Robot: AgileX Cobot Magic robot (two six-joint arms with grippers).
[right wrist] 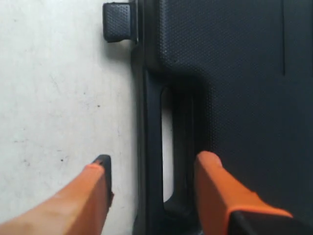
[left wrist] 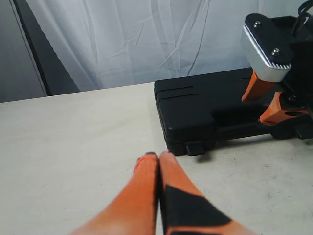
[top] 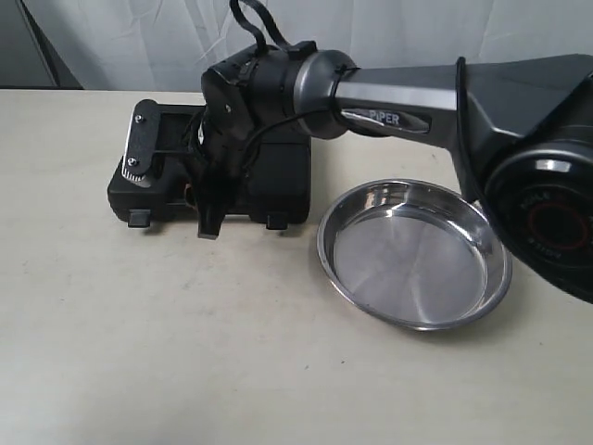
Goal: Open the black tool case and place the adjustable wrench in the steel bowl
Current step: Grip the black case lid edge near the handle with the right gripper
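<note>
Right gripper [right wrist: 151,178] jaws spread wide, straddling the moulded handle [right wrist: 149,112] of the black tool case [right wrist: 234,73], pinching nothing; left gripper [left wrist: 159,159] pressed together over the table [top: 185,352]; case lid down, pebbly plastic, two latches [top: 139,218] on its near edge; one shiny round steel bowl [top: 414,255] just right of it.

1. Soft, even, bright light throughout; the black tool case [top: 278,181] and steel bowl [top: 417,260] cast only faint, short shadows on the desk [top: 185,352].
2. The bowl's bottom carries pale glare; the case sinks into near-featureless black.
3. The left pincer [left wrist: 157,156] and right pincer [right wrist: 155,156] turn soft and blurred close to their cameras.
</note>
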